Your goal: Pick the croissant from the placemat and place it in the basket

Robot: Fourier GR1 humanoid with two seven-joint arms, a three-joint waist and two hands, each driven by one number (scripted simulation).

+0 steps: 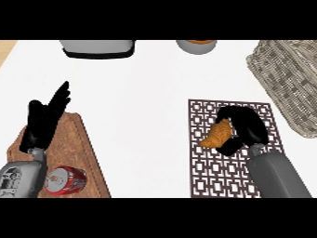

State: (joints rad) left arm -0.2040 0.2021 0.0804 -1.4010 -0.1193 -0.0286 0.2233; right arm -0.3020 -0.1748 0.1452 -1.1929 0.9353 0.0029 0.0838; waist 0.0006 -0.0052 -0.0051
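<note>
right hand [247,126] curls around the croissant [215,135] on the placemat [209,174]; likely light, flaky, easily crushed, so best held across its thick middle. left hand [44,118] rests open, near left.

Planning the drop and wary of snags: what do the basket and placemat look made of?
The basket looks like woven wicker or rattan, matte grey-beige; interlaced strands show across its walls. The placemat is a dark brown openwork lattice, flat and matte; possibly cut felt or plastic, I cannot tell which.
</note>
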